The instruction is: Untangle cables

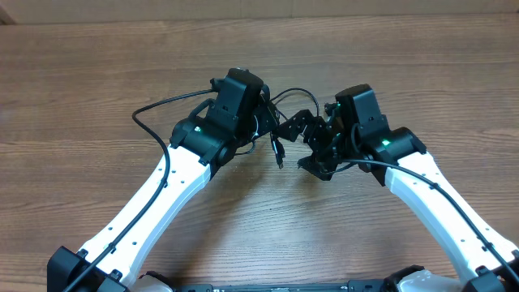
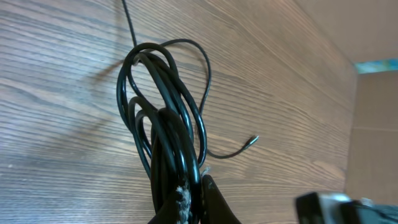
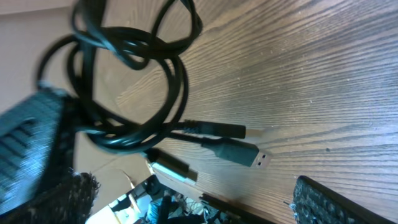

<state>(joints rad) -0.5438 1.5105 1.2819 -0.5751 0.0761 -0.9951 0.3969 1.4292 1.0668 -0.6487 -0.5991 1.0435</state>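
The left gripper (image 2: 184, 190) has its jaws pressed together on the cables (image 2: 163, 93), whose loops run straight out from the fingertips, one thin loose end curling off sideways. The right gripper (image 3: 186, 186) is spread wide and holds nothing. The same bundle hangs in its gap, loops crowding one finger (image 3: 37, 149), the plug ends (image 3: 239, 149) pointing from that finger toward the other. The right arm is thus the free one and already at the plugs, though it probably needs a wrist turn first, since they lie along its closing line.
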